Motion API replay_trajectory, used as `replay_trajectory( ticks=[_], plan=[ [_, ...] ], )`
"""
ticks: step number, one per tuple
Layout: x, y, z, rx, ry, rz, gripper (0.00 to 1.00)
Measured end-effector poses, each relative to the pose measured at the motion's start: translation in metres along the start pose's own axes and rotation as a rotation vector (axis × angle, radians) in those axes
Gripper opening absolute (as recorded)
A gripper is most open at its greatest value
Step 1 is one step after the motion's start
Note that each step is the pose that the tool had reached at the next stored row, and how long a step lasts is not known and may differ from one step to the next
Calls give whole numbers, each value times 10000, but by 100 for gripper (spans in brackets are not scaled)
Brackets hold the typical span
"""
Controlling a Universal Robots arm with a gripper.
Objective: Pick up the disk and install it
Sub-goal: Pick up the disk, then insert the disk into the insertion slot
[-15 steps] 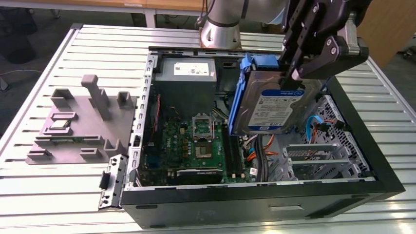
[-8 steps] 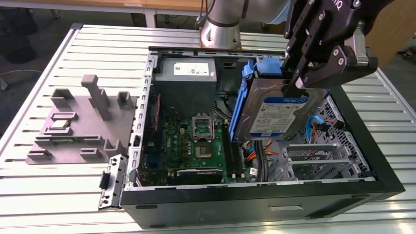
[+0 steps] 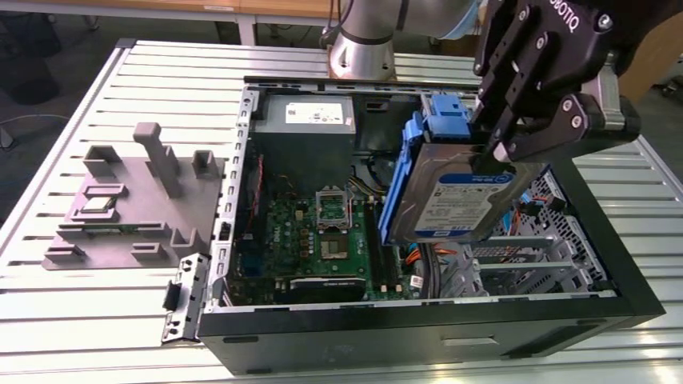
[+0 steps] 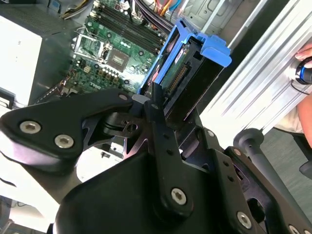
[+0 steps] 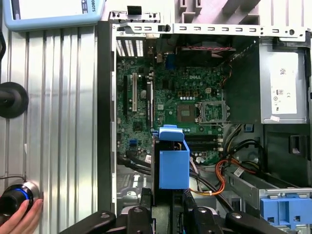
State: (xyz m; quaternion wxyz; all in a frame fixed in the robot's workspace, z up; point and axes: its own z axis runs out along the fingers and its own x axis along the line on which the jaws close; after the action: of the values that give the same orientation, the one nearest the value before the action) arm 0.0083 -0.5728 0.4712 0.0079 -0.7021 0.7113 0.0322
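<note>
The gripper [image 3: 500, 156]: shut tight on the disk [image 3: 453, 200], squeezing it from both flat sides near its top end. Holding it up in the air, tilted, with the blue-and-white label facing the exterior view. Blue rail down one long side of the disk, blue tab at the top end.

Hanging over the open computer case [image 3: 427, 340], above the part of the case at the exterior view's right, over the metal drive bays [image 3: 533, 256]. Not yet set into the case.

Down inside the case: a green board [image 3: 320, 232] flat on the bottom, and a grey metal box [image 3: 304, 120] with a white sticker in the far corner at the exterior view's left. In the first wrist view, a bare blue bracket [image 5: 285, 209] sitting in the case by the drive bays.

Case lying on its side on a ribbed metal table [image 3: 85, 320], close to the table's edge at the exterior view's right. Beside the case, towards the table's edge at the exterior view's left: a grey holder block [image 3: 128, 200] with posts sticking up and a small square chip [image 3: 98, 202] resting on it. At the table's far edge, behind the case: the silver foot of the arm [image 3: 357, 44].

In the first wrist view, a person's hand [image 5: 22, 217] at a round button [image 5: 14, 197] with a blue ring, outside the case.
</note>
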Motion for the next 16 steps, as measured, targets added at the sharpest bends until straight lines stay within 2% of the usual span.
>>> replay_trajectory(
  ticks=[3, 7, 11, 16],
  plan=[
    [33, -9, -1, 0, 6, 0, 35],
    [45, -32, 0, 0, 15, 1, 35],
    [45, -109, 1, -2, 18, 2, 35],
    [44, -238, 3, -10, 18, 1, 35]
  ],
)
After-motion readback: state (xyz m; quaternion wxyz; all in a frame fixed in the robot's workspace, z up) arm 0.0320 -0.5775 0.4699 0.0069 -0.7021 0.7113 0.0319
